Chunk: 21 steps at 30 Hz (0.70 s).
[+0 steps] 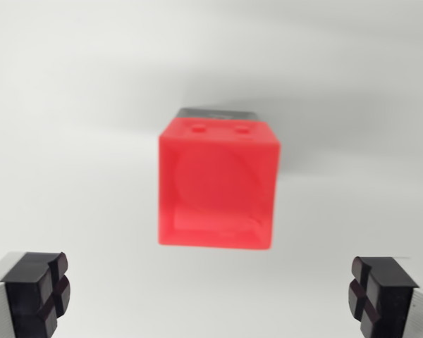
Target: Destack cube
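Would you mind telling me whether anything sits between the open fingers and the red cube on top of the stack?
Nothing visible does. The red cube sits atop a dark block, and only bare white surface separates it from the gripper, whose fingers stand wide apart.

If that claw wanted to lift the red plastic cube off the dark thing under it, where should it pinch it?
Probably on the two flat side walls of the red plastic cube, coming straight down from above. Its facing side is hollowed into a round recess, offering little to press on, while the side walls look plain and parallel. The open gripper already stands wider than the cube. Grip high, clear of the dark block beneath.
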Each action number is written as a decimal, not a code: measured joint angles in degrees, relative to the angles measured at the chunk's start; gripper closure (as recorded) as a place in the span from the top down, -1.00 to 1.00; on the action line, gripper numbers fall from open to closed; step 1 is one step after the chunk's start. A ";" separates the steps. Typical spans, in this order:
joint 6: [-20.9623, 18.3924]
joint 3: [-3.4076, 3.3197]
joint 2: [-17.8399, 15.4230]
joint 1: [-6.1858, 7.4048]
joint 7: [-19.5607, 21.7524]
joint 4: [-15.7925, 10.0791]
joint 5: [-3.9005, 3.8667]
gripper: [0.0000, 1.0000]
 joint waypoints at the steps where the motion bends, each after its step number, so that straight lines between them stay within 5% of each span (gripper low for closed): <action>1: 0.38 0.00 0.35 0.17 0.04 0.01 0.00 1.00; 21: 8.30 -0.57 8.28 0.43 0.06 -0.09 -0.01 1.00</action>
